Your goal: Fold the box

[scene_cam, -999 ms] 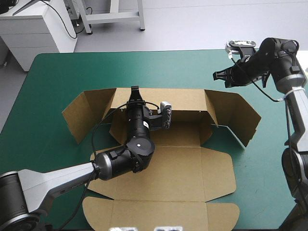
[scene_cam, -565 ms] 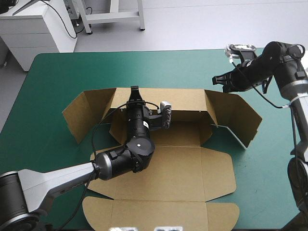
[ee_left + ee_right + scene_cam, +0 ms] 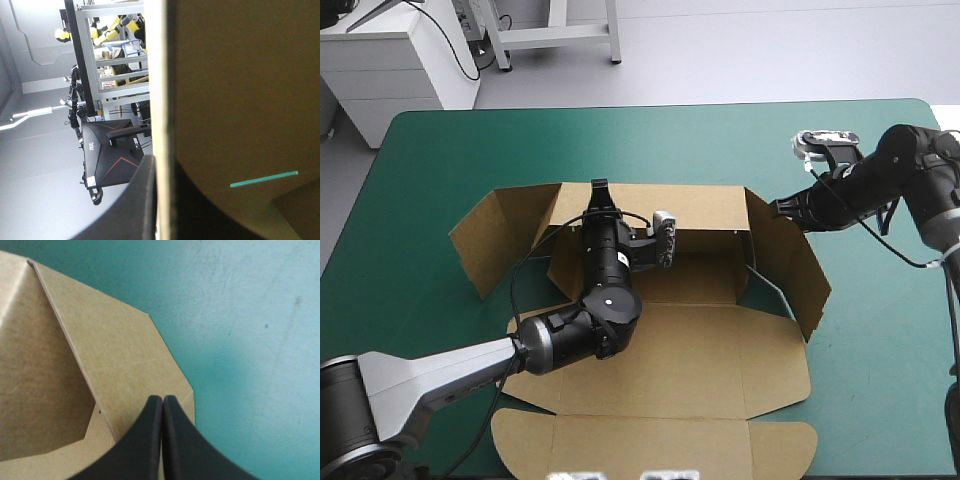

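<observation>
The brown cardboard box (image 3: 670,350) lies in the middle of the counter (image 3: 440,170), which has a teal-green cover. Its long side runs from left to right. The big flat part is nearest the robot. The tall brown back wall (image 3: 705,205) stands up on the far side. A brown side flap sticks out at each end of that wall.

The left gripper (image 3: 601,190) sits on the top edge of the back wall, near its left end. Its black fingers (image 3: 142,200) are pinched on the board, one on each side, so it holds the wall upright.

The right gripper (image 3: 782,207) is at the other end. Its black fingers (image 3: 152,440) are pressed together into one point and hold nothing. The tip touches the outside of the right side flap (image 3: 790,260), near the top corner where the flap meets the back wall.

The thing that matters most is this. The right side flap lies just ahead of the right fingers, toward the middle of the box. The right arm is much nearer to it than the left arm. It looks like the flap needs a push inward, toward the left gripper. The left side flap (image 3: 495,235) is well apart from both grippers and leans outward.
</observation>
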